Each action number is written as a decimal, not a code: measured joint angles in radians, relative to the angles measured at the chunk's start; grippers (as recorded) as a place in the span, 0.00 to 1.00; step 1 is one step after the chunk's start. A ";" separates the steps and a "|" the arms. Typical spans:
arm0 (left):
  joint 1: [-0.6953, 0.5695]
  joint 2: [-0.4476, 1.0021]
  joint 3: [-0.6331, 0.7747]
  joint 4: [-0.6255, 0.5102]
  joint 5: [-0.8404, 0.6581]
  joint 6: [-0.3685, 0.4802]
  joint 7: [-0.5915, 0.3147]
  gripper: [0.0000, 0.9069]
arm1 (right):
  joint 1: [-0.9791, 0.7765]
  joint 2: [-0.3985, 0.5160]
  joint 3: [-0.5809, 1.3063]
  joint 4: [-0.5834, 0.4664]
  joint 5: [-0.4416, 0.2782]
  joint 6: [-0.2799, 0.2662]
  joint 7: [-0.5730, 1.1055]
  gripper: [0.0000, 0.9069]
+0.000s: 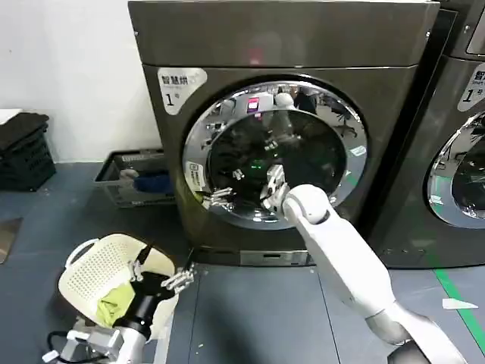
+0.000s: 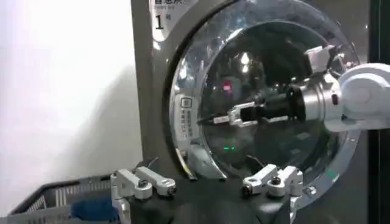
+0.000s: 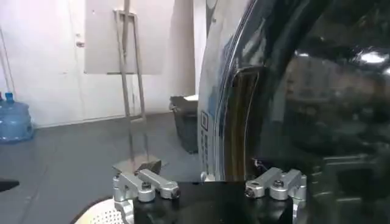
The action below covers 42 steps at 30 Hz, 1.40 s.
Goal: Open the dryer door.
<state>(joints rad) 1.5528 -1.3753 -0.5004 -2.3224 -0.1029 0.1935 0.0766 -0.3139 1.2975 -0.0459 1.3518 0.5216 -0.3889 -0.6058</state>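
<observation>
The right gripper (image 1: 246,193) is held up against the dryer door (image 1: 345,125), its fingers parted with nothing between them, the tips reaching toward the door's left edge. The door sits shut in the front of the machine, directly ahead of that gripper: chrome rim around dark glass. Just past the fingertips, on the rim, there is a small white sticker (image 1: 195,176) with print too fine to read. Up and to the left of the gripper, on the dryer's front panel, a white label (image 1: 179,85) carries Chinese characters and a large "1".

The left gripper (image 1: 161,274) hangs low by the floor, well below and to the left of the right one, fingers spread and empty, just above a cream laundry basket (image 1: 91,265) with a green cloth (image 1: 111,305) inside. Behind it, a grey crate (image 1: 132,176) stands against the wall
</observation>
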 joint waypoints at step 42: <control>0.002 -0.003 0.000 -0.002 -0.003 -0.004 0.001 1.00 | 0.065 0.043 -0.059 -0.077 0.003 0.012 -0.085 1.00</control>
<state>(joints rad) 1.5547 -1.3783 -0.5006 -2.3248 -0.1056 0.1899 0.0777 -0.2493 1.3400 -0.1044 1.2750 0.5247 -0.3770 -0.6905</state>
